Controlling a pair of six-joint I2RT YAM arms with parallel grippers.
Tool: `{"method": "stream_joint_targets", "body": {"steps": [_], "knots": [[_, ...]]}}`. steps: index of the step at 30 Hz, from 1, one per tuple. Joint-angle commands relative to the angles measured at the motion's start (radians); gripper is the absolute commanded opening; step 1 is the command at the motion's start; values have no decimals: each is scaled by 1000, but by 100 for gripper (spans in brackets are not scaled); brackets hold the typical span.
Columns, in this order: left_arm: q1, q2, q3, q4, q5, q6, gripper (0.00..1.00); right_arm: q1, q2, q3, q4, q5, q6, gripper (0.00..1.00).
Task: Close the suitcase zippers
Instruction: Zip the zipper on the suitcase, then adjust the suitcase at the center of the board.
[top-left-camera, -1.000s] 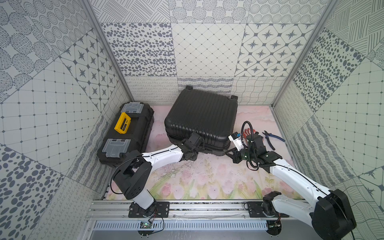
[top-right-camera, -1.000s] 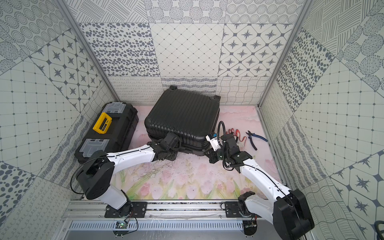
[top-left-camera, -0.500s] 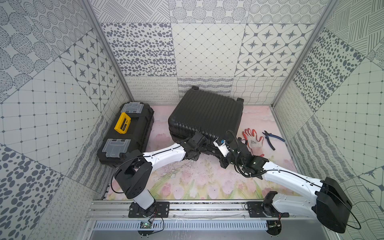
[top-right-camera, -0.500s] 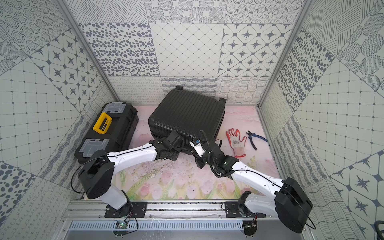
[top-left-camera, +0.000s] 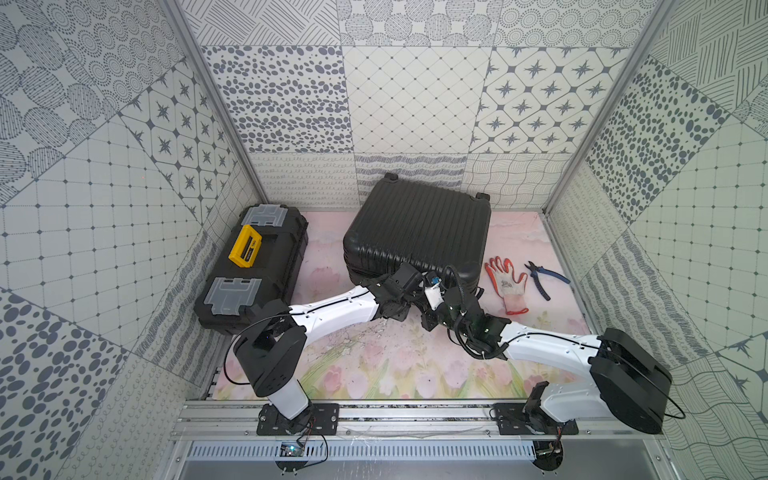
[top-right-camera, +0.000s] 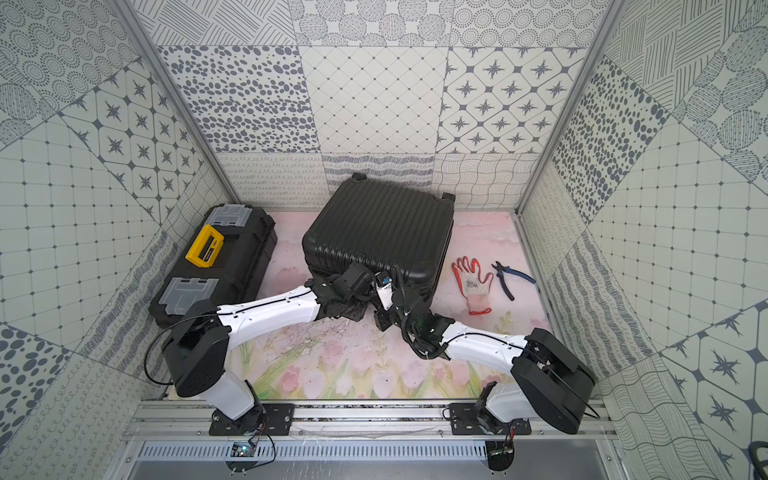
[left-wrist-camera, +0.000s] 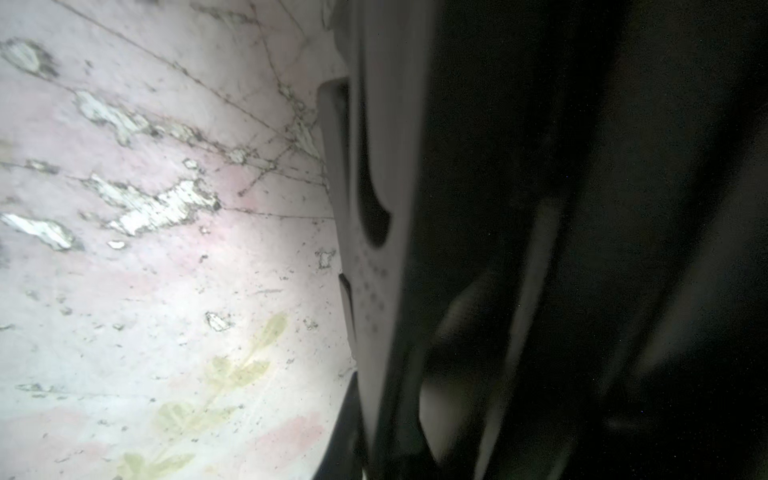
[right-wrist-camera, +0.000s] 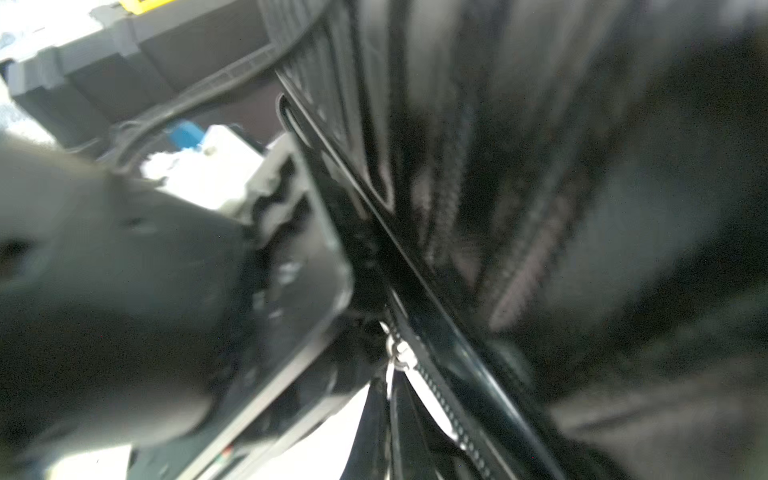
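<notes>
Glove (top-left-camera: 508, 286) print, toolbox handle (top-left-camera: 245, 251) lettering illegible, flanking suitcase (top-left-camera: 419, 232).

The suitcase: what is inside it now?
Nothing inside shows: the suitcase lies flat, ribbed shell up, its halves together. Only the zipper track at the seam is seen in the right wrist view; any contents are covered.

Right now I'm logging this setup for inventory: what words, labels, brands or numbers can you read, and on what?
No text is readable in any view.
On the yellow handle of the toolbox: dark print, too small to read.
On the back of the work glove: a dark mark, too small to read.
On the suitcase: no label shows.
</notes>
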Motion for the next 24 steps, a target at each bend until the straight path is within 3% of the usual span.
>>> {"method": "stream_joint_targets", "body": {"steps": [1, 8, 12, 16, 21, 24], "knots": [[-62, -46, 20, 617, 110, 51, 0, 53, 29, 39, 303, -227, 8, 0], [-45, -89, -110, 586, 48, 53, 0, 19, -75, -41, 130, -115, -42, 3], [-27, -76, -145, 592, 49, 48, 0, -1, -150, -70, -11, -104, -36, 21], [-15, -71, -182, 598, 49, 41, 0, -24, -234, -98, -131, -121, 20, 45], [0, -83, -228, 589, 45, 49, 13, -32, -391, -86, -338, -88, 33, 65], [6, -112, -260, 527, 40, 54, 29, -75, -458, 0, -515, -122, 46, 71]]}}
